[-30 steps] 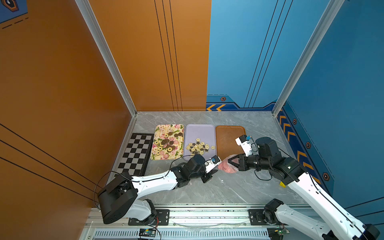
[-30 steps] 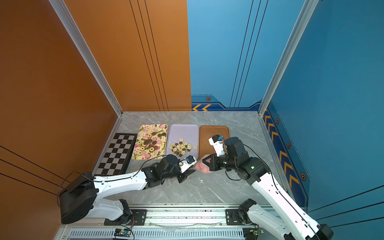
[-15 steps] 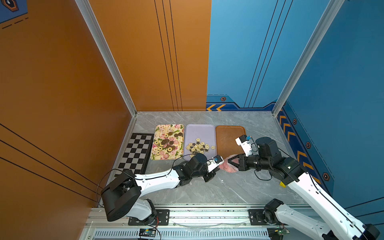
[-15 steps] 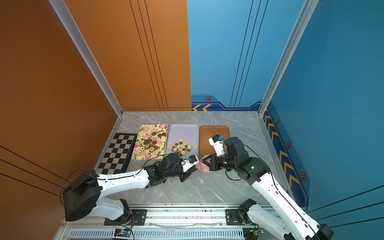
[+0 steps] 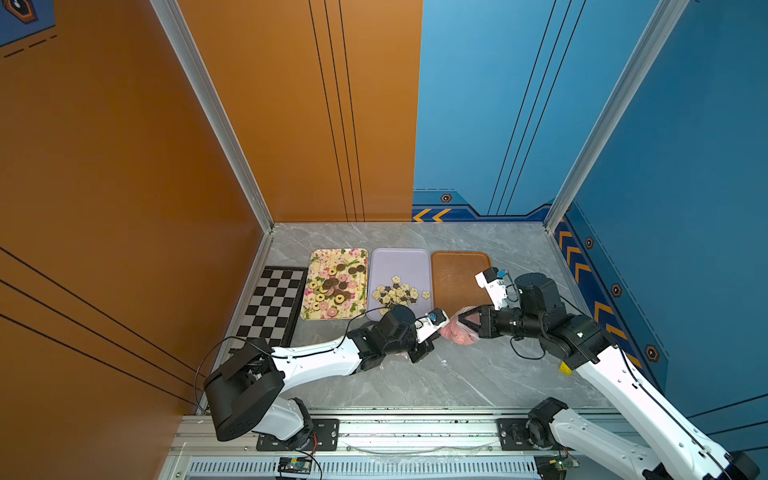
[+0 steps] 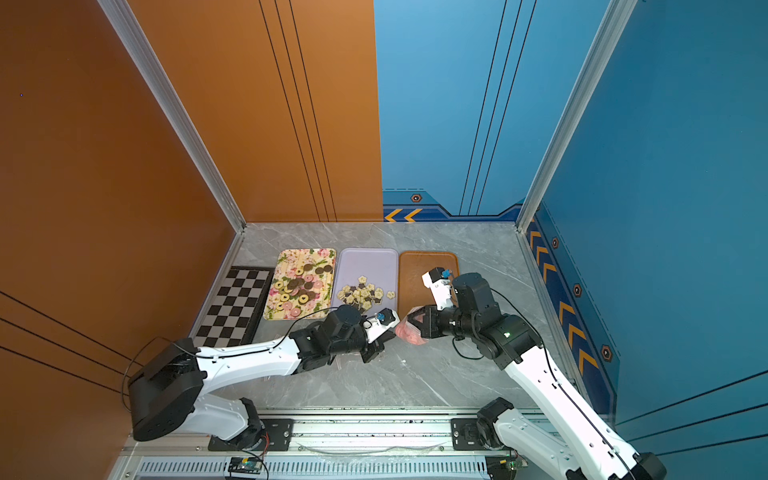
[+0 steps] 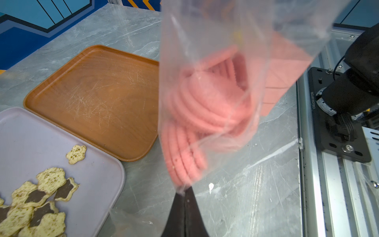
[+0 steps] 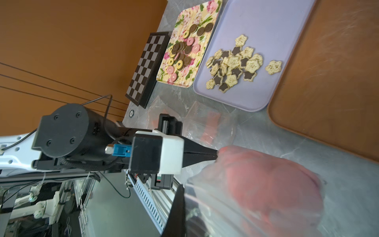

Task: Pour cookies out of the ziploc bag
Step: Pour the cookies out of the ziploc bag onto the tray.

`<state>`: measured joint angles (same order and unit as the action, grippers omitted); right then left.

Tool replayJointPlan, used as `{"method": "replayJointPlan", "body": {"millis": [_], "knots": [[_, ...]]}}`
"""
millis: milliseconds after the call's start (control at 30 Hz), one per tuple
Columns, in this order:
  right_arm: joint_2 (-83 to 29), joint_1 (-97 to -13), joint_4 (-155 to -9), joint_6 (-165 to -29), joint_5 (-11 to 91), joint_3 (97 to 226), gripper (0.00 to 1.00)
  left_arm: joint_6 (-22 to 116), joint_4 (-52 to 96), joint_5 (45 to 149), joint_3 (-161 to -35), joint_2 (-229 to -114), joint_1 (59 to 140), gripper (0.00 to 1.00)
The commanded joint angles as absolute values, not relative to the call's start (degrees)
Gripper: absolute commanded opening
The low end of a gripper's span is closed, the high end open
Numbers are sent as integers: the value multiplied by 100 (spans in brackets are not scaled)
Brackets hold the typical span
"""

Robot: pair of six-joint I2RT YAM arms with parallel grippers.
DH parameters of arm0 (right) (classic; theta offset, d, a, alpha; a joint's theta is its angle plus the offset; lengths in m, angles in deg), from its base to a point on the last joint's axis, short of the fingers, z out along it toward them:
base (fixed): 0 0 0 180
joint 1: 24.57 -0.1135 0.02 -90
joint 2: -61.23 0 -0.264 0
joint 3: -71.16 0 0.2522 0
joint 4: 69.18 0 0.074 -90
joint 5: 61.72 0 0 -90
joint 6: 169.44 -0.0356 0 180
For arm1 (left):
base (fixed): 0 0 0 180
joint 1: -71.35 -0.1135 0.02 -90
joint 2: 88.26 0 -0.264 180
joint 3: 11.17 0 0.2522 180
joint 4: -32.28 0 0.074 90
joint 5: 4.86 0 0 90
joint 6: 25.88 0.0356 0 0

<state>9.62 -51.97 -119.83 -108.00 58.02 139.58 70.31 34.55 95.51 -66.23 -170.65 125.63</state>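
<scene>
The clear ziploc bag (image 5: 460,333) (image 6: 410,335) hangs low over the table in front of the brown tray (image 5: 457,270), stretched between both grippers. The cookies (image 7: 205,106) inside it are pink with deep ridges, stacked and blurred. My left gripper (image 7: 185,190) (image 8: 216,155) (image 5: 440,332) is shut on a bottom corner of the bag. My right gripper (image 8: 180,190) (image 5: 464,321) is shut on the opposite edge of the bag (image 8: 266,184). The brown tray (image 7: 92,98) holds nothing.
A floral tray (image 5: 338,254) carries round brown, pink and yellow cookies. A lilac tray (image 5: 401,259) carries cream and dark flower-shaped cookies. A chessboard (image 5: 270,303) lies at the left. Empty clear bags (image 8: 205,123) lie under the left arm. The front rail (image 7: 311,164) runs close by.
My left gripper has shifted slightly toward the bag and closed on its corner. The right gripper has kept its hold in the same place.
</scene>
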Motion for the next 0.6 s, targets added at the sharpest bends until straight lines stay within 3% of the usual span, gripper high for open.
{"method": "replayJointPlan", "body": {"millis": [0,300,567], "knots": [[998,-4792,-11619,-10863,5668,13684,0,6628,3614,9918,-6930,-17299,12361,0],[16,-3807,-11096,-10891,5922,13304,0,5733,3136,11551,-8285,-18796,11872,0],[-386,-3532,-11072,-10881,6125,13661,0,5213,3033,11896,-8902,-19352,12052,0]]}}
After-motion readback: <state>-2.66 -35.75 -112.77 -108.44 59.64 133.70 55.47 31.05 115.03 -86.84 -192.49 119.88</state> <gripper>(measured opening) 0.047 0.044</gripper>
